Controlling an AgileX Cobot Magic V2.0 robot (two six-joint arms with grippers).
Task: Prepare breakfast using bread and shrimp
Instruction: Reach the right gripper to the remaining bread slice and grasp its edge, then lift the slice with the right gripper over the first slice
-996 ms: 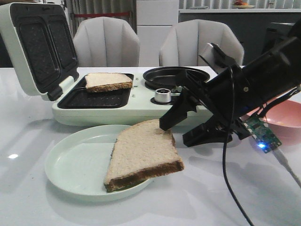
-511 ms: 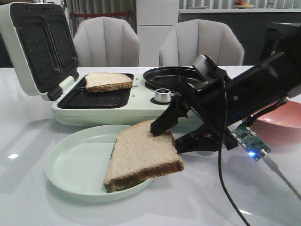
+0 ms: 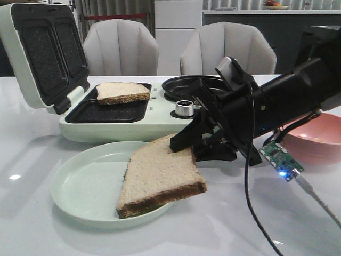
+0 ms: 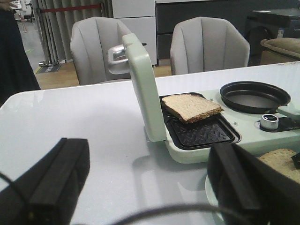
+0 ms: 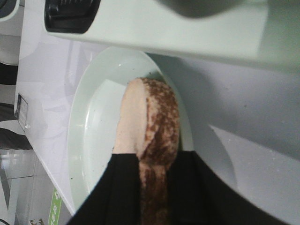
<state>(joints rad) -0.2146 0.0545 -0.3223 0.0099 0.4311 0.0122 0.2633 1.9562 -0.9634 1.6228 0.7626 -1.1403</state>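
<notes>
Bread slice on the plate sits pinched in the right jaws; left jaws spread.

no readable text, brand, number or sign in any view, green strip at lower left of the right wrist view carries marks too blurred to read

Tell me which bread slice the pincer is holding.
The bread slice on the pale green plate, clamped by the right pincer at its far corner; the other slice lies untouched in the sandwich maker.
</notes>
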